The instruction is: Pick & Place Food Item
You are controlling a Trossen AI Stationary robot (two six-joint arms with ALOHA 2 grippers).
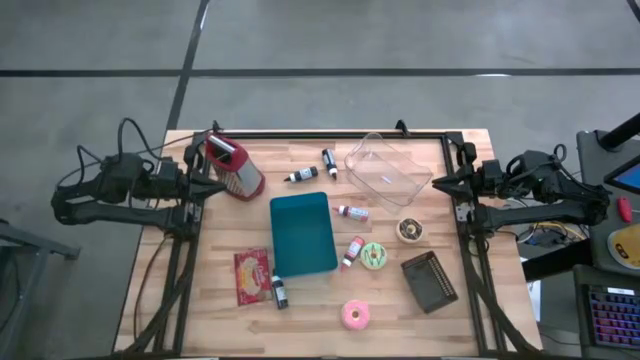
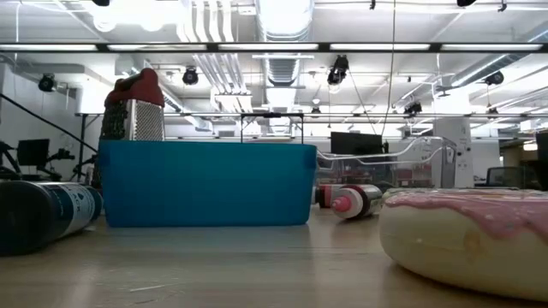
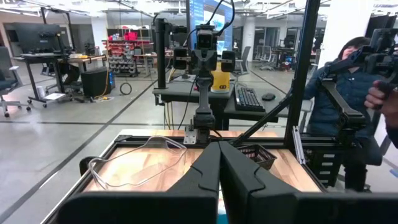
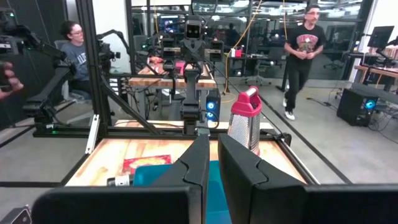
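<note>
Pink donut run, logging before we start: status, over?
Left tool and right tool shut, empty, parked at table edges. Pink donut untouched, near front edge. Teal tray mid-table. Nothing blocking.

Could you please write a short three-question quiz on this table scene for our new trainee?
1. True or false: the teal tray already holds a doughnut.
2. Which item stands at the table's far left corner, nearest the left gripper? A) clear plastic container B) red-handled grater C) dark mesh basket
3. How many doughnuts lie on the table, and what colours are they?

Key
1. False: the tray holds no doughnut.
2. B, the red-handled grater.
3. Three: a pink doughnut near the front edge, a green-iced doughnut right of the tray and a chocolate-iced doughnut near the clear container. Both grippers, including the right gripper, wait shut at the table's sides.
</note>
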